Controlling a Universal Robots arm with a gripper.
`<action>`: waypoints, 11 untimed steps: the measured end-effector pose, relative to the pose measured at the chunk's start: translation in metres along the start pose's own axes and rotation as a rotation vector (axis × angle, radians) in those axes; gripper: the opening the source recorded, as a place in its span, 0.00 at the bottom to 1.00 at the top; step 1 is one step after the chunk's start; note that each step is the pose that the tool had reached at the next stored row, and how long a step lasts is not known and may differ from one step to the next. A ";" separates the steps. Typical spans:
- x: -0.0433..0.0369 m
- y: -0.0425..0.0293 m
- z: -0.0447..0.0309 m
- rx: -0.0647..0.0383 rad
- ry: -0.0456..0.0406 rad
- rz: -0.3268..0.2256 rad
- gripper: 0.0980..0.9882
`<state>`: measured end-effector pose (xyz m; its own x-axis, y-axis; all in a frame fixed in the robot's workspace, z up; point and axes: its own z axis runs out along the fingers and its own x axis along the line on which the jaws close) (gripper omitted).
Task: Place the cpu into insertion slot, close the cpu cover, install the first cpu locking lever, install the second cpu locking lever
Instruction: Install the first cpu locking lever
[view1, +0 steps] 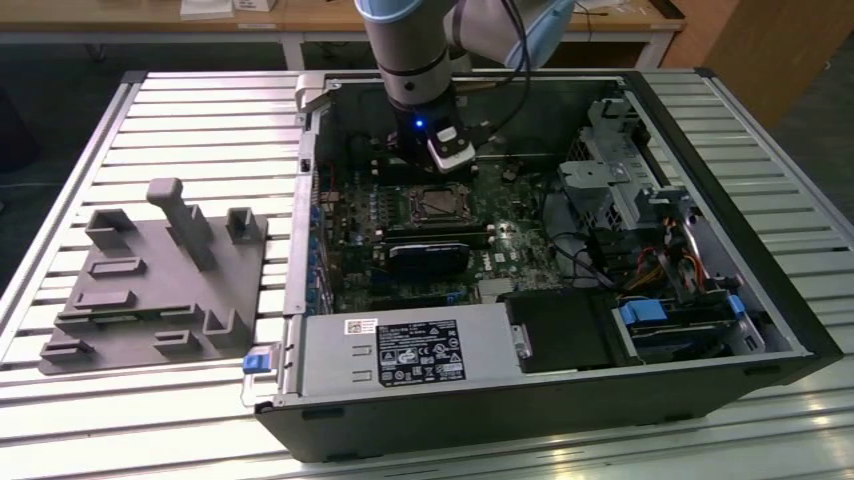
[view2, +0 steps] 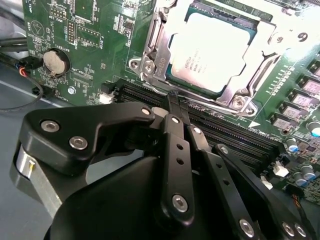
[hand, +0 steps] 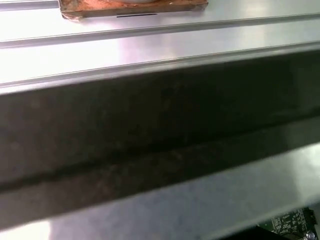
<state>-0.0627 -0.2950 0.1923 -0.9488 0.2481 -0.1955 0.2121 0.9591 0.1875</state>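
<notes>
My black end effector (view2: 173, 100) is clenched, tips together with nothing seen between them, just beside the metal-rimmed square insertion slot (view2: 143, 65) on the green circuit board (view2: 90, 40). The small flat silvery square cpu (view2: 215, 50) lies in that slot under the thin silvery metal cpu cover (view2: 280, 42); I judge the chip light, stiff and fragile, best gripped by its side edges.

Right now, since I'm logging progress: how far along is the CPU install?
Done: the cpu sits in the insertion slot with the cpu cover down over it. In hand: nothing; the gripper, fingers together, hangs beside the slot's edge. Left: the locking levers; I cannot tell whether either is latched.
</notes>
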 end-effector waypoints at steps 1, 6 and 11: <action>0.0000 0.0000 0.0004 0.000 -0.0002 0.000 0.01; 0.0003 -0.0003 0.0014 0.000 0.0001 0.000 0.01; -0.0008 -0.0001 0.0025 0.000 0.0001 0.001 0.01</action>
<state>-0.0614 -0.2949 0.1900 -0.9487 0.2485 -0.1953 0.2125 0.9589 0.1879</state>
